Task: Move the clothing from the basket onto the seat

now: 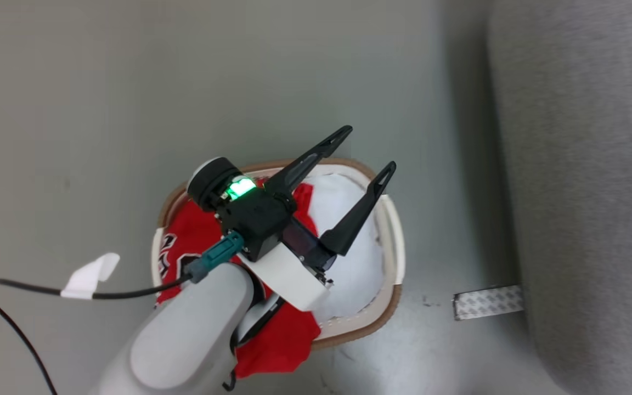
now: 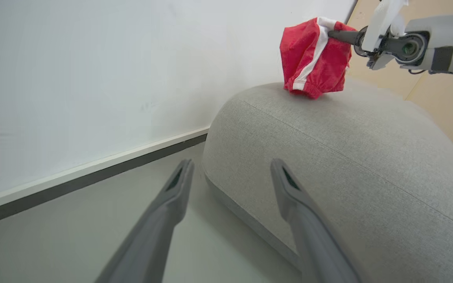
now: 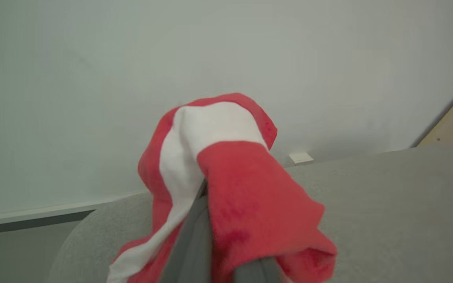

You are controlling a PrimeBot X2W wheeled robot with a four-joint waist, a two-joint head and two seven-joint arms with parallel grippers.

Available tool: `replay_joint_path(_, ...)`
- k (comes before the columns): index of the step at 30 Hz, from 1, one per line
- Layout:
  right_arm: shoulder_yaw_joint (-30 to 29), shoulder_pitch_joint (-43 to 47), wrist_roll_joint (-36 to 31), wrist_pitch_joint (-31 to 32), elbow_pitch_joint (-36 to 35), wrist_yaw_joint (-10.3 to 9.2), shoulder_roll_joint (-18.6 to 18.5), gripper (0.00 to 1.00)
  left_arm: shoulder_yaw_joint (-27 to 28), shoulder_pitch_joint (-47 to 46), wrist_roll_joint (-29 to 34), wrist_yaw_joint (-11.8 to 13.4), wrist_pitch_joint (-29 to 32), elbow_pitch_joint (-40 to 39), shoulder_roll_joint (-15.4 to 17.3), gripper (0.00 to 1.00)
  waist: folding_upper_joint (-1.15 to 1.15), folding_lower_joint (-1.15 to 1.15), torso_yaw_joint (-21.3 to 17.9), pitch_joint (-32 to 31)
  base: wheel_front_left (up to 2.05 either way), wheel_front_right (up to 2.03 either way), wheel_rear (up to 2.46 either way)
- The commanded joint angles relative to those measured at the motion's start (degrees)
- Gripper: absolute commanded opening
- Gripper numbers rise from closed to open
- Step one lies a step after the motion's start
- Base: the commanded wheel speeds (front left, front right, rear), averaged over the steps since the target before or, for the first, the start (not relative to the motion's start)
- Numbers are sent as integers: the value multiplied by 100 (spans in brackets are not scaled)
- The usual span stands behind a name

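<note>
One garment [image 2: 313, 59], clamped in right gripper [image 2: 336, 34] fingers, overhangs the seat [image 2: 348, 157]; left gripper [image 1: 370, 148] fingers gape empty. Lower toward five o'clock, then release.

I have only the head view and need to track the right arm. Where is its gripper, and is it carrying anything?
Observer: The left wrist view shows the right gripper above the seat, shut on a red garment with a white stripe.
Operator: Is that garment touching the seat?
Observer: Its lower hem seems to touch the seat's rounded top. The rest hangs bunched from the gripper.
Operator: What is the left gripper facing?
Observer: In its own wrist view, the open left gripper faces the seat's near end, with a white wall behind.
</note>
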Motion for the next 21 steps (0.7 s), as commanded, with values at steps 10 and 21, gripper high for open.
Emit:
replay_joint_path(10,165,-345,-452,1186,1507,-12,-71,85,118,-77,-6,34,-87,151,-2,100,0,-2,255,40,0,0,0)
replay_joint_path(21,660,61,-526,996,1758,-12,136,100,261,326,-144,31,-103,440,-190,100,0,-2,94,-1132,0,0,0)
